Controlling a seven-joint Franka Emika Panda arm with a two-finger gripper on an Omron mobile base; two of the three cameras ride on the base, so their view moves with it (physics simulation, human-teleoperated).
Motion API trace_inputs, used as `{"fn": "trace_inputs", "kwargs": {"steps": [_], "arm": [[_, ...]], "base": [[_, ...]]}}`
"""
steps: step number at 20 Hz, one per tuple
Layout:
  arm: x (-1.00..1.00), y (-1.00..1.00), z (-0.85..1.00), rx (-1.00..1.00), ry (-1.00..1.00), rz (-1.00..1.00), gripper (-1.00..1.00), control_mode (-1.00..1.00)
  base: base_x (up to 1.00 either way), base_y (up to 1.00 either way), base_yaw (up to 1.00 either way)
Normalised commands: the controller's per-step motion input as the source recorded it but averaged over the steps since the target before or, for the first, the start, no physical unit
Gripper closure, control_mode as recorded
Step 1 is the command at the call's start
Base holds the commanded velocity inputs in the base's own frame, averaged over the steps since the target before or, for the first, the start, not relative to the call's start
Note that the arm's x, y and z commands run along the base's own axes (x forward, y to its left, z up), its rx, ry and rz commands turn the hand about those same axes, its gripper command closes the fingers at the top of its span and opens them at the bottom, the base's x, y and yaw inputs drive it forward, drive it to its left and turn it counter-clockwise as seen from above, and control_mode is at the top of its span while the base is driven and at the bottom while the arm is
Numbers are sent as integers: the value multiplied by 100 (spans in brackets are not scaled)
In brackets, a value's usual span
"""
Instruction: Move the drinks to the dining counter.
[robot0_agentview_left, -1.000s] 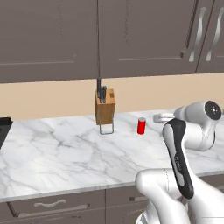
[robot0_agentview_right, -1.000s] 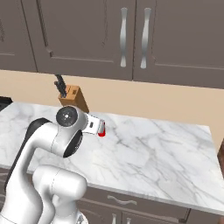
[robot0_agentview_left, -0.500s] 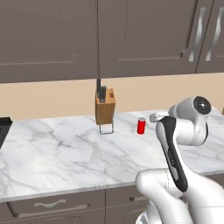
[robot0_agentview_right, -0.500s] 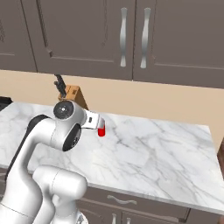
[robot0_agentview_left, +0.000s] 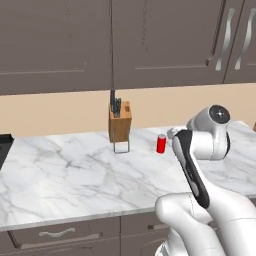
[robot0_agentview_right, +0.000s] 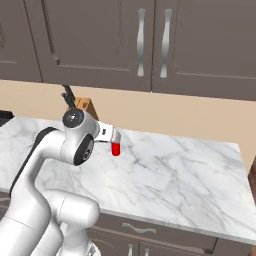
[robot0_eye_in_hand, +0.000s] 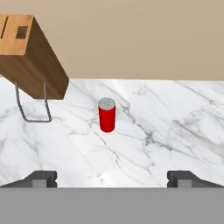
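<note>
Over the last second the arm's upper joint rose and swung in toward the can (robot0_agentview_left: 161, 143); counter and cabinets held steady in both base views, so the base didn't drive. I read that as lining up for a grab, nothing picked yet

Gripper (robot0_eye_in_hand: 111, 179) was spread wide and empty: finger tips (robot0_eye_in_hand: 41, 178) sat far apart at the bottom of the hand view, can centred between them but well ahead, untouched

Can stood upright on the marble counter (robot0_agentview_left: 60, 175), just right of the knife block (robot0_agentview_left: 120, 122) and clear of it. This is the counter under the dark cabinets (robot0_agentview_right: 150, 40), so it still has to travel to the dining counter

Can: small smooth red cylinder, flat grey top. Block: tilted wood box on a thin wire stand, dark handles up. Counter: glossy white slab, grey veins. Can should slide easily if nudged
</note>
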Motion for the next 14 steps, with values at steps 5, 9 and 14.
{"fn": "trace_inputs", "kwargs": {"steps": [5, 9, 14], "arm": [[23, 0, -2, -1, 2, 0, -100, -100], [27, 0, -8, 0, 8, 0, -100, -100], [26, 0, -1, 0, 10, 0, -100, -100]], "base": [[0, 0, 0], [0, 0, 0], [0, 0, 0]]}}
